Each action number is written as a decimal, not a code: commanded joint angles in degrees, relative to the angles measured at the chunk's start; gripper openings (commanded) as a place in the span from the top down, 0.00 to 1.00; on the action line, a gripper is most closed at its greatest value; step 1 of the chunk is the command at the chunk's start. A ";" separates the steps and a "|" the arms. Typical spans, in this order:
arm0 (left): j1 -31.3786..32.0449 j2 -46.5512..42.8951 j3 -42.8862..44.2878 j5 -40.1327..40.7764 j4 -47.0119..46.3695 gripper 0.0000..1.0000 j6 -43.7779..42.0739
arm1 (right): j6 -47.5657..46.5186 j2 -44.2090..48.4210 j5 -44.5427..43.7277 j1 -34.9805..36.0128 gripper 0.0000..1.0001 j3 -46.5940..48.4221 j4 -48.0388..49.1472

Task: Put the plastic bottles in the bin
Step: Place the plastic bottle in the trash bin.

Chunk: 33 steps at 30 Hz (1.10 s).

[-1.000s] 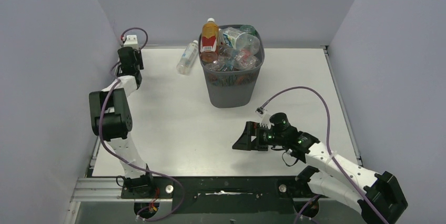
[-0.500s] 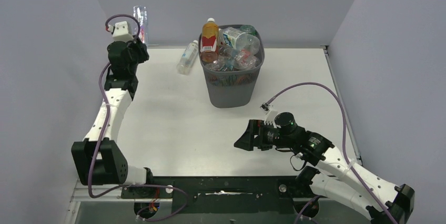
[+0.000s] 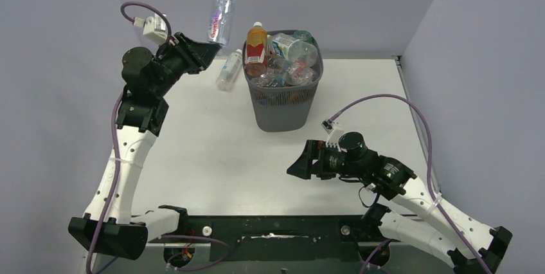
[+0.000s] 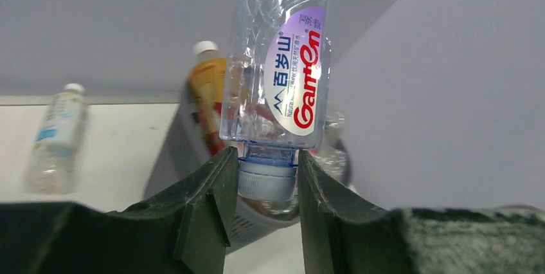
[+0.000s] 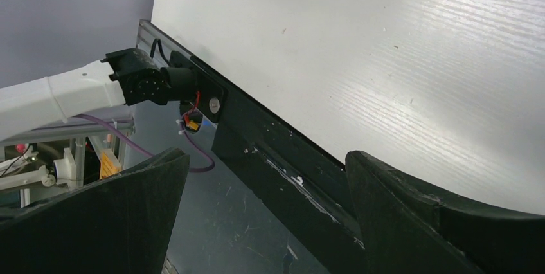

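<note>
Upper left, top view: left gripper clamped on capped neck of clear crumpled plastic bottle w/ purple-and-red label, cap down, body up, left of and above dark grey mesh bin at top centre. Bin heaped w/ bottles; orange white-capped bottle upright at its left rim. Pale clear bottle lying on white table just left of bin, label prob. blue. Lower right: right gripper jaws wide apart, empty, near table's front edge.
</note>
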<state>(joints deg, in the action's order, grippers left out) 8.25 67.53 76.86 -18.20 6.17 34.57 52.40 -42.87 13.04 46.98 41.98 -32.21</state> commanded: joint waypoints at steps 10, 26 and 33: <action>22.12 8.76 10.11 2.98 -11.16 0.76 20.30 | -0.63 -3.17 -2.91 0.72 0.02 10.26 -2.01; 28.95 10.67 -0.65 20.04 -20.99 0.80 29.12 | -1.33 -1.76 -3.51 0.82 0.02 12.25 -4.78; 30.84 10.07 -3.80 24.37 -21.61 0.80 31.07 | -1.04 0.52 -3.24 0.83 0.02 11.19 -5.03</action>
<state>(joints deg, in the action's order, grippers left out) 38.35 79.81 74.19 1.23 -9.80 64.03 51.86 -45.01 10.07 47.35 51.57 -38.28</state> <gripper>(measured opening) 0.340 0.981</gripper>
